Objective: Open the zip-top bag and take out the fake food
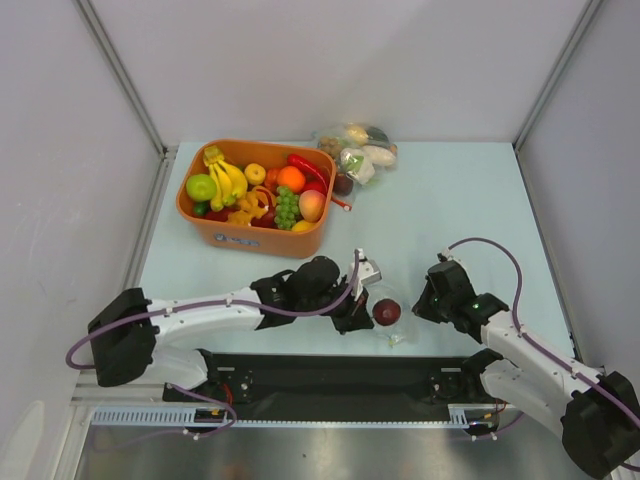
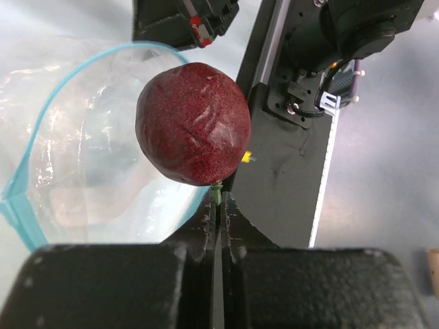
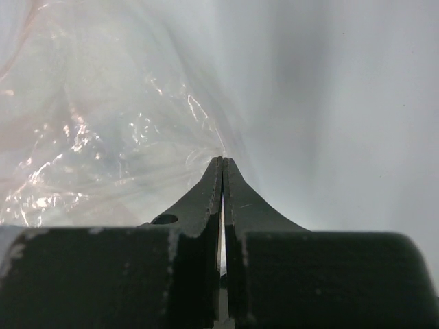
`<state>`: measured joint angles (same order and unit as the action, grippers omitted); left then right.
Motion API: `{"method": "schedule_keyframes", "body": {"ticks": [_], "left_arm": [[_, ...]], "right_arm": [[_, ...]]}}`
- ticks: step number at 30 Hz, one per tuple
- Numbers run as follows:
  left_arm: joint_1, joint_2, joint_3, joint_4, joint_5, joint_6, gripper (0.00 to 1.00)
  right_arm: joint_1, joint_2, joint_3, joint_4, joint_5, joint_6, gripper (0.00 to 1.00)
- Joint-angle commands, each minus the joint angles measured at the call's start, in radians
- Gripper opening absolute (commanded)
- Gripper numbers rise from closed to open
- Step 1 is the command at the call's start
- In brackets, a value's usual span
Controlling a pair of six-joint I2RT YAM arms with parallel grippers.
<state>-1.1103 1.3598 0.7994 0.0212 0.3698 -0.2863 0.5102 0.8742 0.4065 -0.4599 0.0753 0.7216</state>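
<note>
We note a pale blue-green tabletop (image 1: 450, 200), enclosed by a plain white back panel (image 1: 330, 60) and side panels (image 1: 50, 150) set in grey metal profiles (image 1: 120, 75). A black strip (image 1: 330, 375) runs along its near edge. Lighting is even and diffuse, with soft shadows.

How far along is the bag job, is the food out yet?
Done: the zip-top bag is open, its blue strip spread wide, nothing else visible inside. In hand: the left fingers pinch the dark maroon fruit by its stem at the bag's mouth while the right fingers clamp the plastic. Remaining: carrying that fruit clear.
</note>
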Motion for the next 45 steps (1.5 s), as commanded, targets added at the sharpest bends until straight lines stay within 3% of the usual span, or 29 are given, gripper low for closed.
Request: {"method": "schedule_keyframes", "body": {"ticks": [1,13,18,23,32,34,35,38,40,41,45], "left_arm": [[-0.003,-0.074,0.012,-0.039,-0.080,0.029,0.00],[0.069,-0.249,0.038,-0.170,-0.158,0.059,0.00],[0.212,-0.338,0.052,-0.204,-0.137,0.088,0.00],[0.357,-0.364,0.115,-0.218,-0.201,0.101,0.00],[0.631,-0.168,0.333,-0.167,-0.316,0.095,0.00],[0.670,-0.099,0.386,-0.147,-0.327,0.087,0.00],[0.700,-0.076,0.406,-0.148,-0.339,0.088,0.00],[0.750,0.014,0.484,-0.148,-0.399,0.105,0.01],[0.768,0.062,0.544,-0.162,-0.430,0.116,0.00],[0.782,0.105,0.560,-0.164,-0.463,0.125,0.00],[0.802,0.218,0.654,-0.185,-0.517,0.154,0.00]], "right_arm": [[-0.002,-0.010,0.043,-0.017,0.040,-0.013,0.00],[-0.024,0.022,0.063,0.007,0.069,-0.039,0.00],[-0.077,0.080,0.106,0.033,0.081,-0.106,0.00],[-0.147,0.140,0.153,0.079,0.061,-0.174,0.00],[-0.249,0.213,0.225,0.122,0.017,-0.251,0.01],[-0.272,0.210,0.242,0.112,0.011,-0.261,0.14],[-0.279,0.206,0.247,0.106,0.009,-0.264,0.29],[-0.300,0.190,0.267,0.075,0.009,-0.278,0.55],[-0.311,0.167,0.275,0.057,0.012,-0.286,0.64],[-0.323,0.158,0.279,0.050,0.012,-0.294,0.75],[-0.355,0.125,0.307,0.018,0.011,-0.306,0.82]]}}
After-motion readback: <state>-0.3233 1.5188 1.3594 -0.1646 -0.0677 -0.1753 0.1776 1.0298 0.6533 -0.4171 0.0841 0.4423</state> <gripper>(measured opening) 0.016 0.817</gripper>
